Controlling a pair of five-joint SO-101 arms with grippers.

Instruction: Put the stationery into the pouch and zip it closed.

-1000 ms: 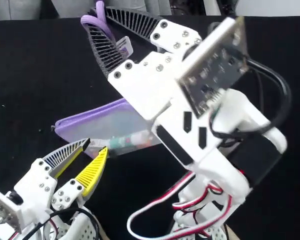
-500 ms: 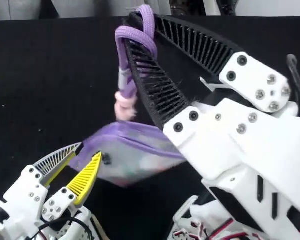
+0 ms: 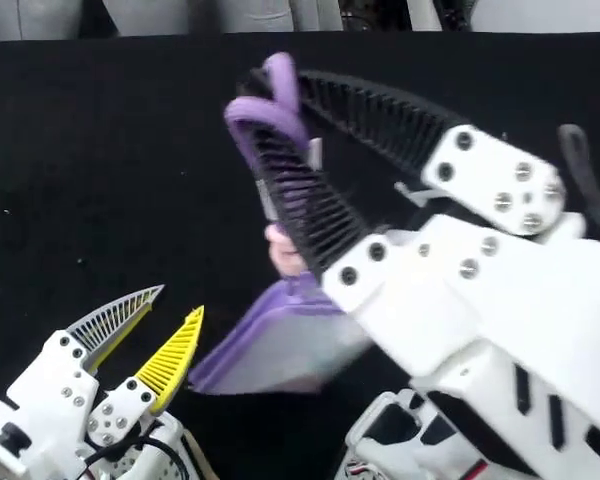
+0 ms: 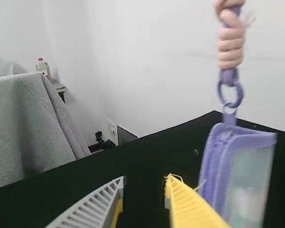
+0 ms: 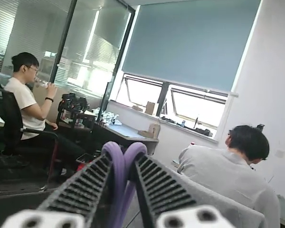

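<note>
The purple pouch hangs tilted above the black table, dangling from its purple strap. My right gripper is raised high and shut on that strap, whose loop shows pinched between the black ribbed fingers at the right gripper. A pink charm and a ring link strap and pouch. In the left wrist view the pouch hangs upright, its clear side showing blurred contents. My left gripper stands open low at the front left, just left of the pouch, with nothing between its fingers.
The right arm's white body covers much of the table's right half. The black table stretches bare to the left and back. A grey chair back stands beyond the table's far edge.
The right arm has lifted the pouch off the table by its strap and swung it rightward. The pouch has come away from the left gripper's fingers, which stay open.
</note>
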